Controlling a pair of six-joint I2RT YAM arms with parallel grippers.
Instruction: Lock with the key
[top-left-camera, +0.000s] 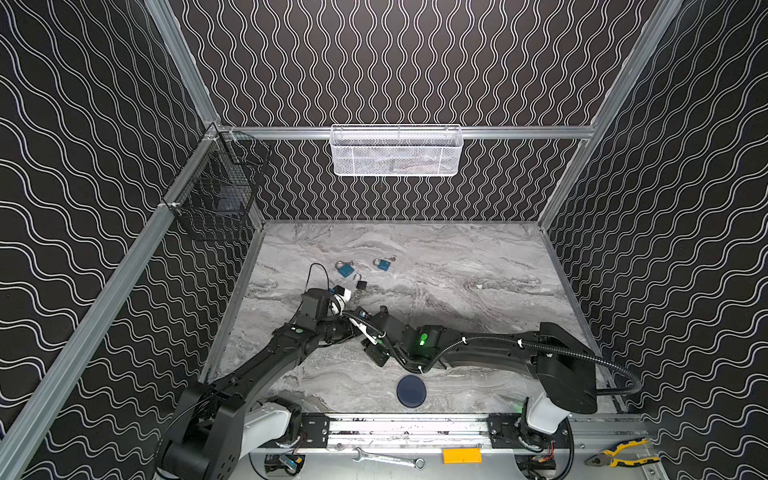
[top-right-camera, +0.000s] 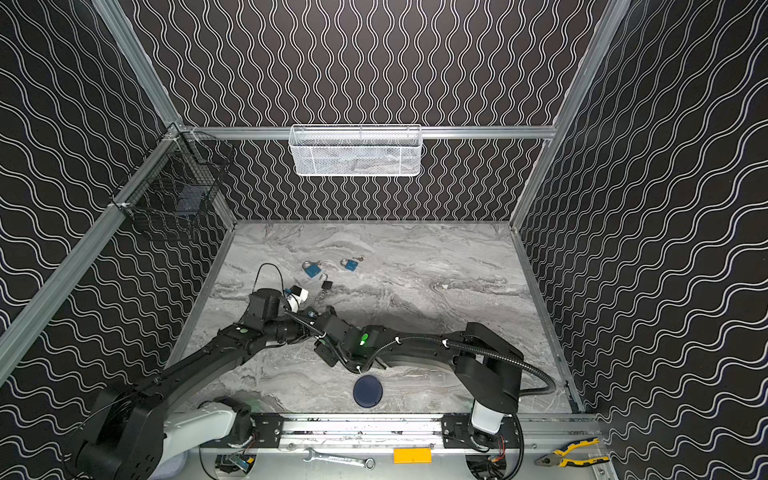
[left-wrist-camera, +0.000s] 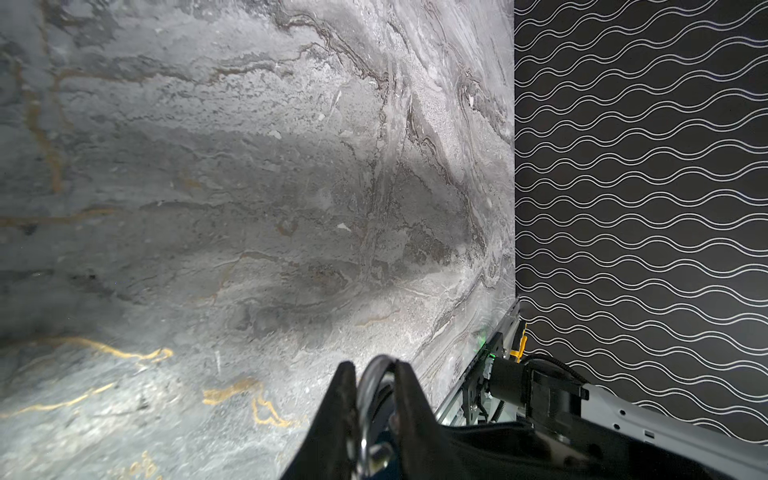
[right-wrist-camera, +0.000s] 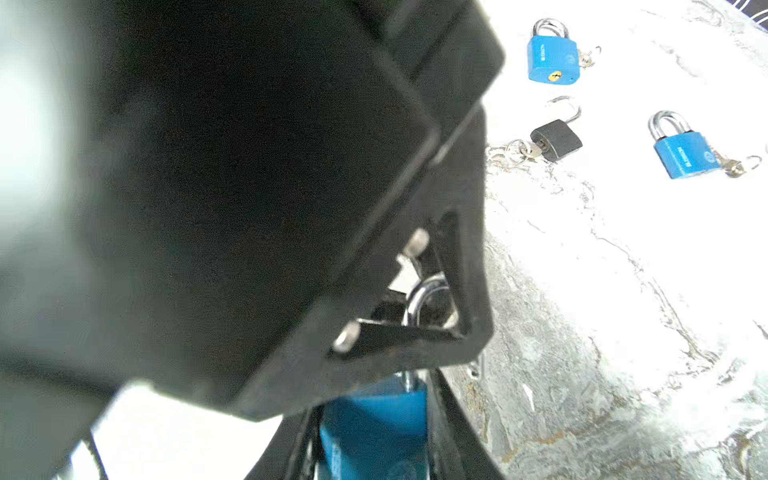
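My right gripper (right-wrist-camera: 376, 401) is shut on the body of a blue padlock (right-wrist-camera: 365, 432), held just above the marble table at the centre left. My left gripper (left-wrist-camera: 374, 368) meets it from the left, and its black fingers (left-wrist-camera: 345, 399) are open around the padlock's silver shackle (left-wrist-camera: 368, 378). In both top views the two grippers touch tip to tip (top-left-camera: 352, 313) (top-right-camera: 309, 312). This padlock's key is hidden. Behind them on the table lie two more blue padlocks (top-left-camera: 345, 270) (top-left-camera: 383, 264) and a small black padlock (top-left-camera: 362, 285) with an open shackle and a key (right-wrist-camera: 534, 153) in it.
A dark blue disc (top-left-camera: 411, 390) lies near the table's front edge. A white mesh basket (top-left-camera: 397, 150) hangs on the back wall and a black wire basket (top-left-camera: 216, 187) on the left wall. A wrench (top-left-camera: 386, 458) and pliers (top-left-camera: 623, 453) lie beyond the front rail.
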